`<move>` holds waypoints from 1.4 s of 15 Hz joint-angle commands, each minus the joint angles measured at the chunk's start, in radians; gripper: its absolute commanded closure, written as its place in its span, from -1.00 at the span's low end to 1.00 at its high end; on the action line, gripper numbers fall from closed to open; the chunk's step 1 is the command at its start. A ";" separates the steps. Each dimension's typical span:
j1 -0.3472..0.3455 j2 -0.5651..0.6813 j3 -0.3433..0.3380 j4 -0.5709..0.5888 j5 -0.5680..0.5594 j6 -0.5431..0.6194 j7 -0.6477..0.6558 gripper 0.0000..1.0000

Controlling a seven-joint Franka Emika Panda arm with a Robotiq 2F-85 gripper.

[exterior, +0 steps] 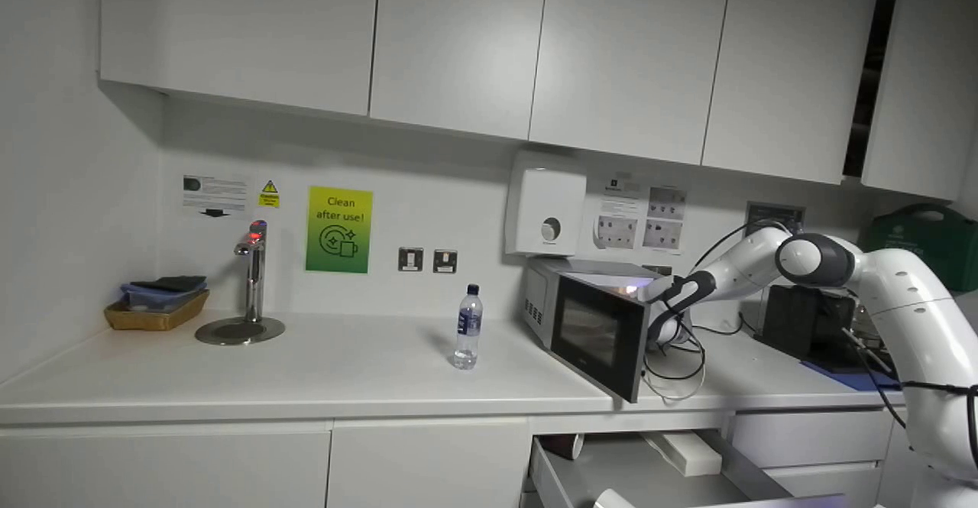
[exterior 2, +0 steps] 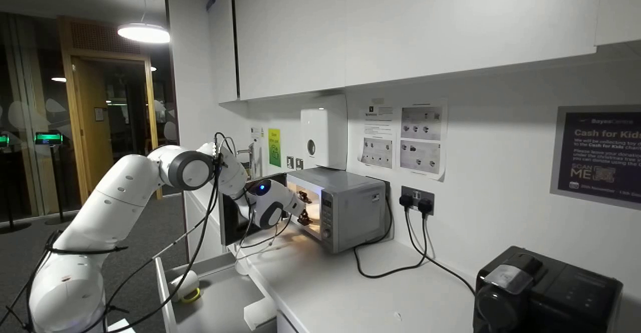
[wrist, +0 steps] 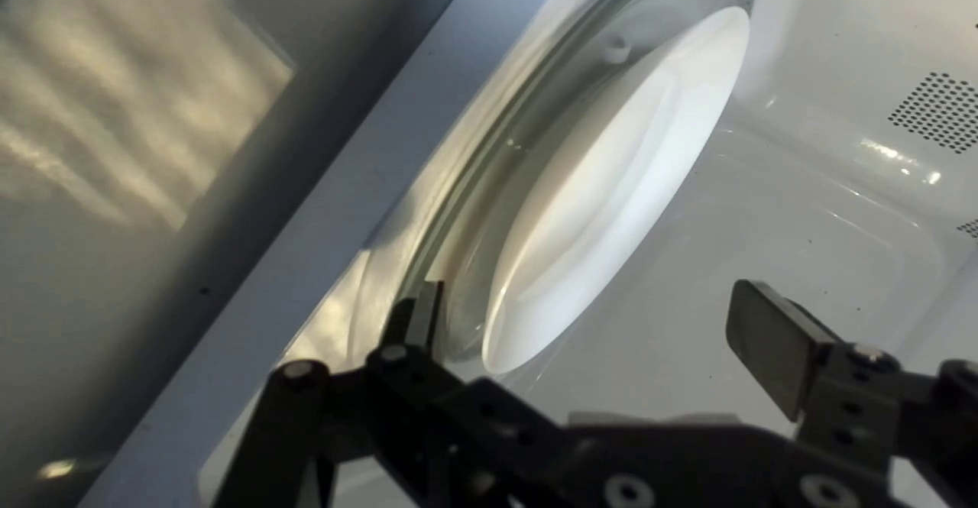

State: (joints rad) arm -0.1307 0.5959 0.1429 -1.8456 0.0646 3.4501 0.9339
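Your gripper point(wrist: 590, 300) stands spread, empty; ahead, the plate point(wrist: 617, 191) slants away from it along the edge of the turntable point(wrist: 544, 132).

The plate point(wrist: 611, 195) is glossy, the turntable point(wrist: 531, 141) glass.

In both exterior views the white arm point(exterior 2: 120, 203) climbs steeply, bends at its dark-ringed elbow point(exterior: 814, 260) and lets the forearm point(exterior: 752, 263) slope down to the wrist point(exterior 2: 275, 200); a small blue light point(exterior 2: 262, 187) glows on the wrist, which points slantwise down; the gripper point(wrist: 596, 317) has its two dark fingers point(wrist: 772, 347) spread wide apart, facing each other from left and right in the wrist view; in an exterior view they stand roughly one above the other.
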 commanded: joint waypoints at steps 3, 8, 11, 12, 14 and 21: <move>-0.015 -0.017 0.016 -0.023 0.010 -0.012 0.020 -1.00; -0.019 -0.022 0.022 -0.030 0.007 -0.009 0.025 -1.00; -0.024 -0.023 0.024 -0.036 0.006 -0.008 0.026 -1.00; -0.027 -0.024 0.025 -0.037 0.006 -0.009 0.028 -1.00; -0.030 -0.024 0.026 -0.039 0.005 -0.008 0.030 -1.00; -0.042 -0.033 0.038 -0.052 -0.001 -0.004 0.052 -1.00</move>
State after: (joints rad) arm -0.1404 0.5951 0.1516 -1.8478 0.0646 3.4503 0.9656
